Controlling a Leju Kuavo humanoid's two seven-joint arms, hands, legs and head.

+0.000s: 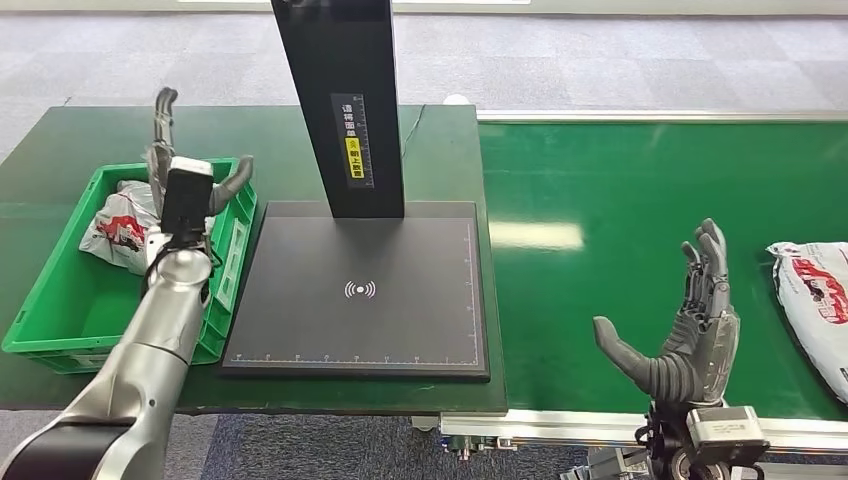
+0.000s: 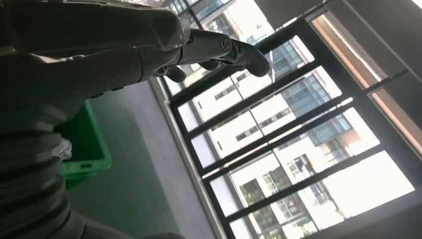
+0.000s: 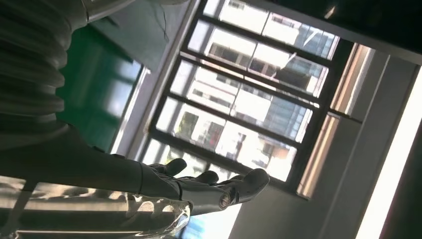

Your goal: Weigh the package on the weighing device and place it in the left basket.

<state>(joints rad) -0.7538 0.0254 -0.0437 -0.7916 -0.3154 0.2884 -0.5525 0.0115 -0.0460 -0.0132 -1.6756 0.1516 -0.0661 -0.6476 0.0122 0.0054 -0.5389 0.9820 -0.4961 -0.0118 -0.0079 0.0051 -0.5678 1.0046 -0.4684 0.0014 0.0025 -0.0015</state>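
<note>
Conveyor belt (image 1: 640, 250) beside dark green table (image 1: 60, 150)

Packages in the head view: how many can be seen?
2. One package lies in the green basket on the left; another package lies on the green belt at the right edge, partly cut off.

A dark green counter (image 1: 60, 150) meets a brighter green conveyor belt (image 1: 600, 190) bordered by a silver rail (image 1: 660, 116). A thin cable (image 1: 412, 125) runs across the counter's far part. Grey carpet tiles (image 1: 600, 60) cover the floor beyond. Both wrist views show a large dark-framed window (image 2: 278, 144), with pale multi-storey buildings (image 3: 249, 104) outside.
</note>
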